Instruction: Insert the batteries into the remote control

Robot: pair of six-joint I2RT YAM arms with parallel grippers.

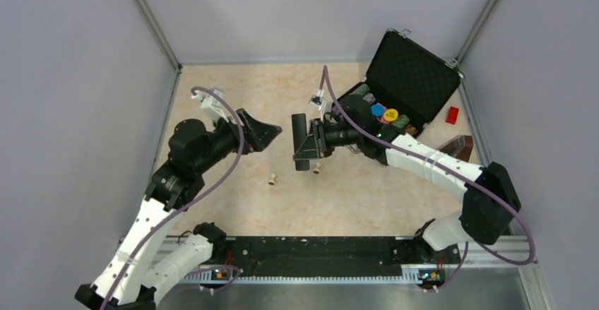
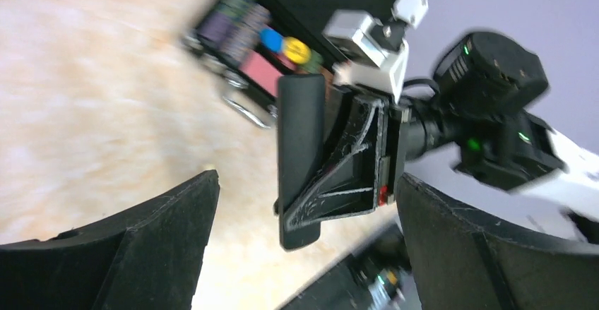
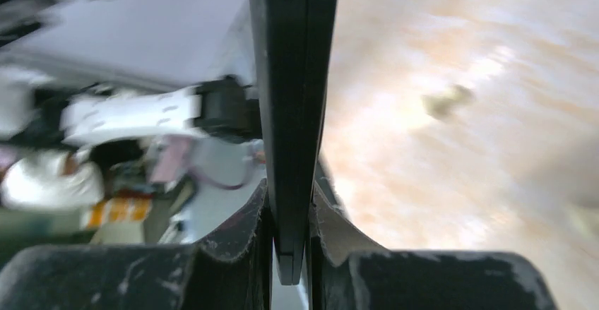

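Black remote control [image 1: 300, 142], long axis near-to-far, pinched in jaws of right gripper [image 1: 309, 145]; left gripper [image 1: 272, 135] jaws wide, empty.

The remote control [image 3: 291, 112] runs past the view's top edge.

Nothing legible in any view. Only candidate: yellow disc [image 1: 390, 115] inside the open black case [image 1: 417, 77], just beside a blue disc [image 1: 378, 109]. It has dark print on its face, too small to read from the top camera and blurred in the left wrist view
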